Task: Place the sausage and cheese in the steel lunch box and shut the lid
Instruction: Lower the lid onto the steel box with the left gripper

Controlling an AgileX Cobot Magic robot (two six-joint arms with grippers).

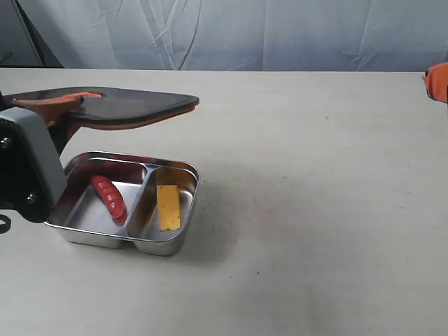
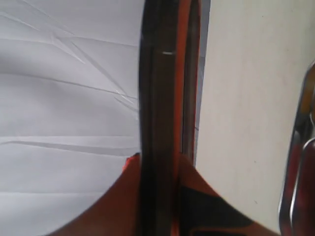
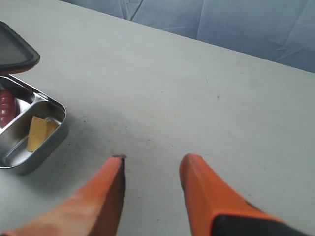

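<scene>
The steel lunch box sits open on the pale table, and everything else is placed from it. Inside the box, the sausage lies slanted on the floor of the wider compartment, the one on the left arm's side of the divider. The cheese lies flat in the narrower compartment on the other side of the divider, its pale face up. Above the box, and clear of its rim, the dark lid hangs roughly level, covering only the far part of the box on the left arm's side, so both foods show beneath it. The left gripper is clamped on that lid at the edge farthest from the cheese compartment, with one orange finger on top and one underneath; the left wrist view shows the lid edge-on, pinched between the two fingers. The right gripper is well apart from the box, beyond its cheese side, over bare table, with its jaws spread and nothing between them.
</scene>
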